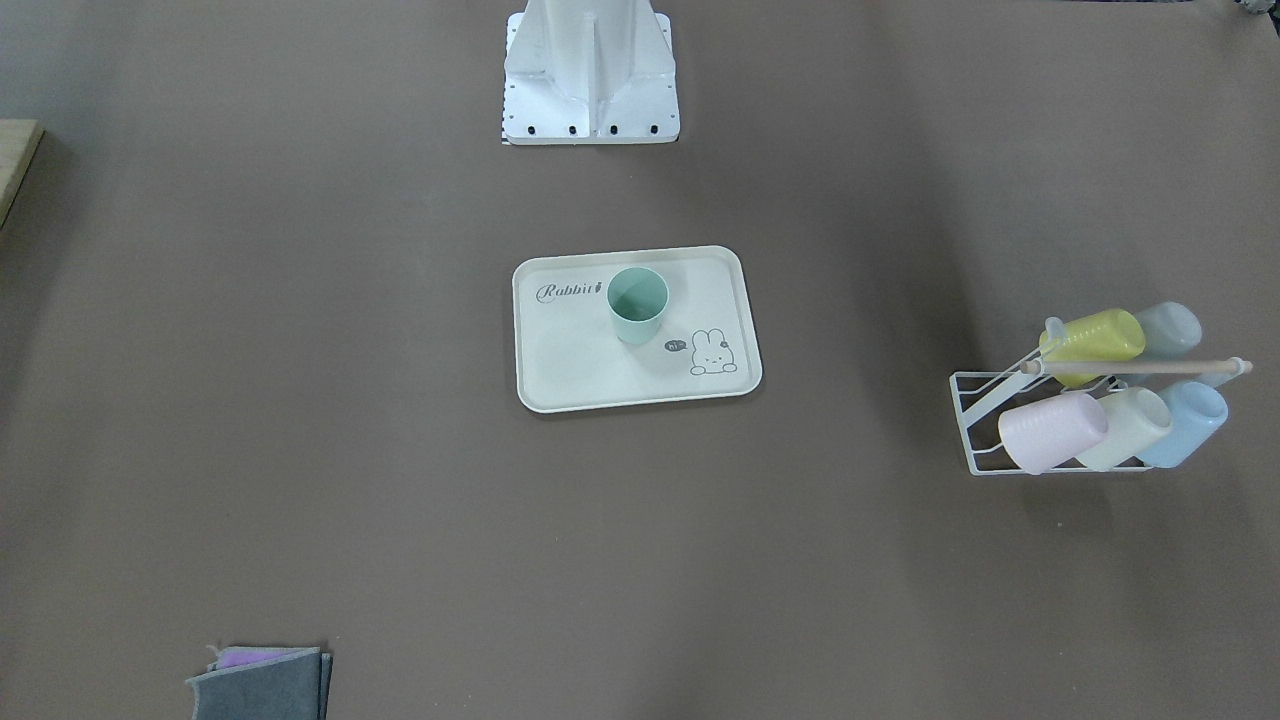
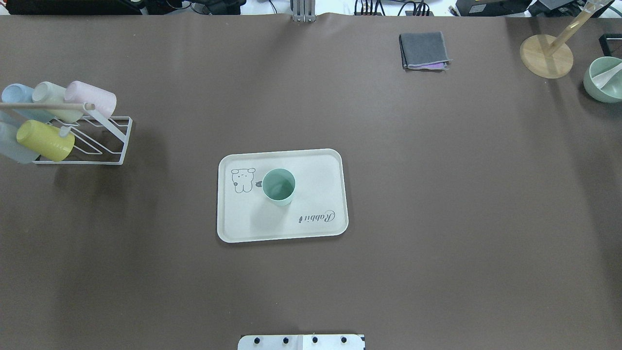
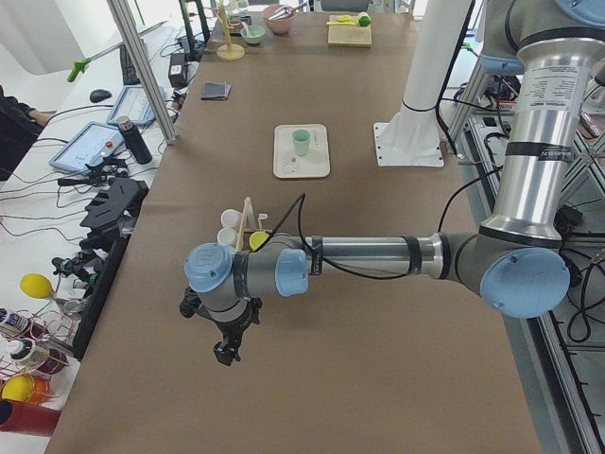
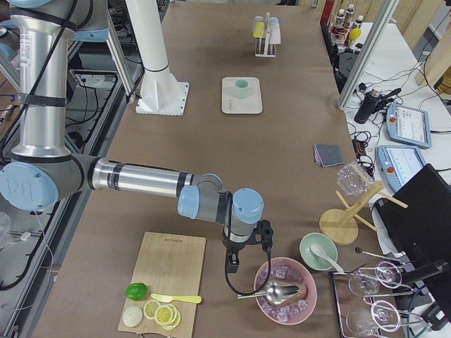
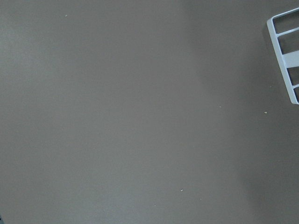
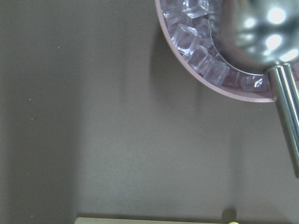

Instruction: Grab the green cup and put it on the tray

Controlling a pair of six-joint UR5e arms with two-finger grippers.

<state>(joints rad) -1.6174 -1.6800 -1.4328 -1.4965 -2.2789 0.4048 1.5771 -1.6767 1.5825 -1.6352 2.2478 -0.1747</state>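
Grey cloth (image 1: 262, 685) nearest; green cup (image 1: 637, 305) upright on "Rabbit" tray (image 1: 570, 370)

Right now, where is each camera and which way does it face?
Front-facing: across the table, steeply down at tray and green cup; robot base on top.
Overhead: behind the robot, down; base at bottom.
Exterior left: table's left end; left end effector near.
Exterior right: right end; right end effector near ice bowl.
Left wrist: down on table, rack corner; no body.
Right wrist: down on ice bowl; no body.
Shared: first two show green cup on tray.
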